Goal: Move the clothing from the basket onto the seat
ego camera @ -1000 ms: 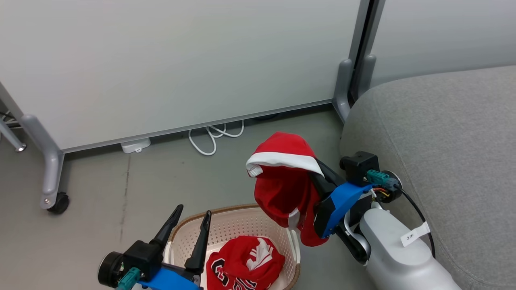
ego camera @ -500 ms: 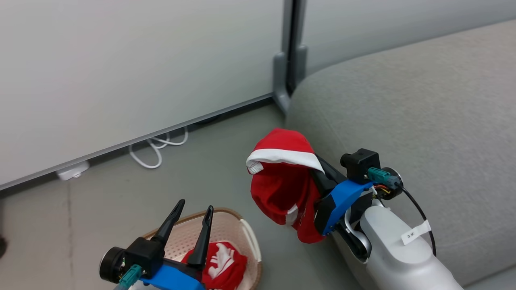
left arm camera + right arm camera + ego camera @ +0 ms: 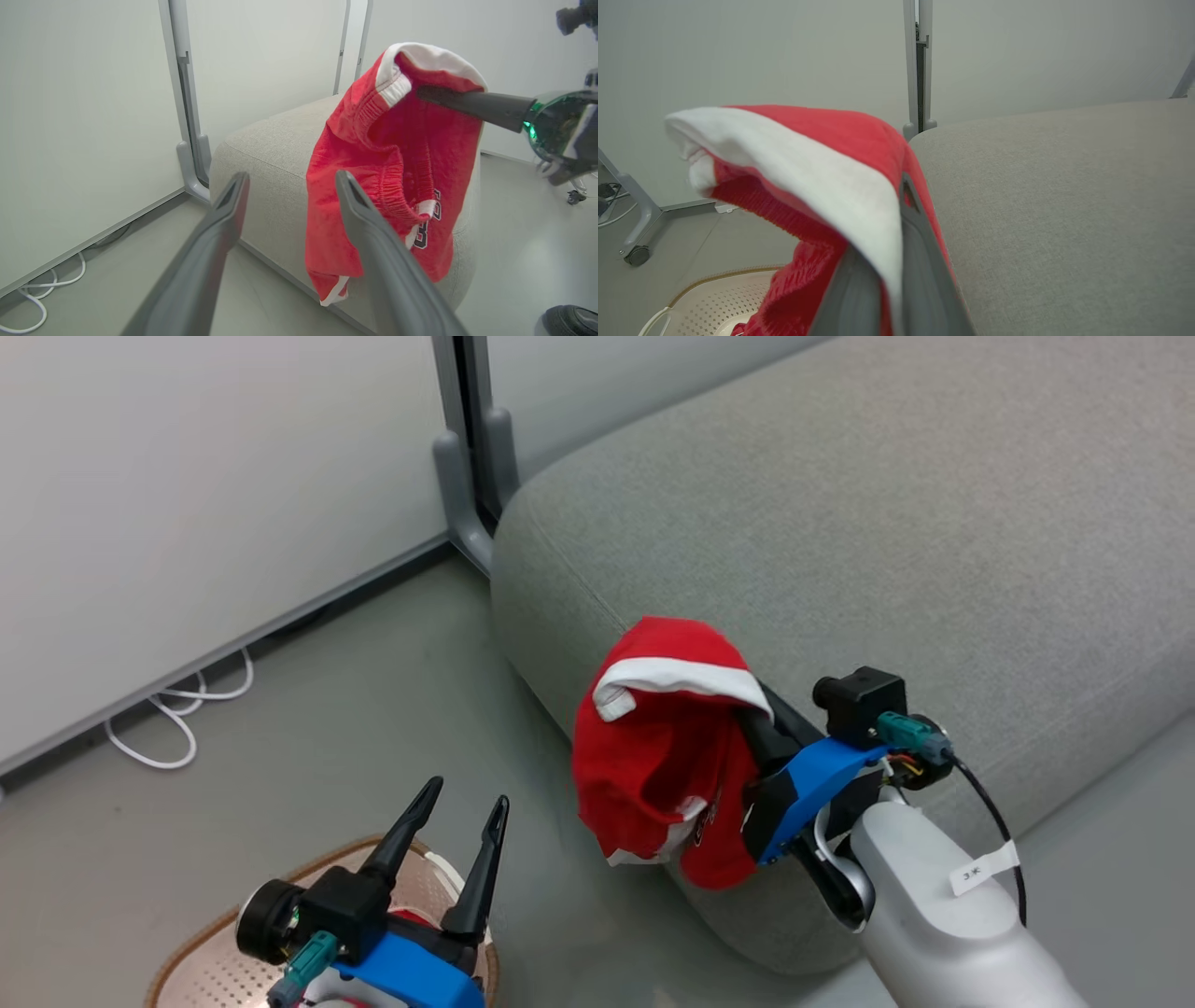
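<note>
The clothing (image 3: pixel 663 756), red shorts, hangs by its white side stripe from the right gripper (image 3: pixel 767 717), which is pinched shut on it and held high so the cloth can clear the seat (image 3: pixel 840 523). It hangs beside the seat's corner, not yet over the top. The left gripper (image 3: pixel 470 793) hovers spread wide and empty over the basket (image 3: pixel 215 943), probably ready for the next piece.

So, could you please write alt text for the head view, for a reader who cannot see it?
The right gripper, jaws shut on a red garment with white trim, holds it hanging by the rounded corner of a light grey seat. At lower left the left gripper is open above a cream basket on the grey floor.
</note>
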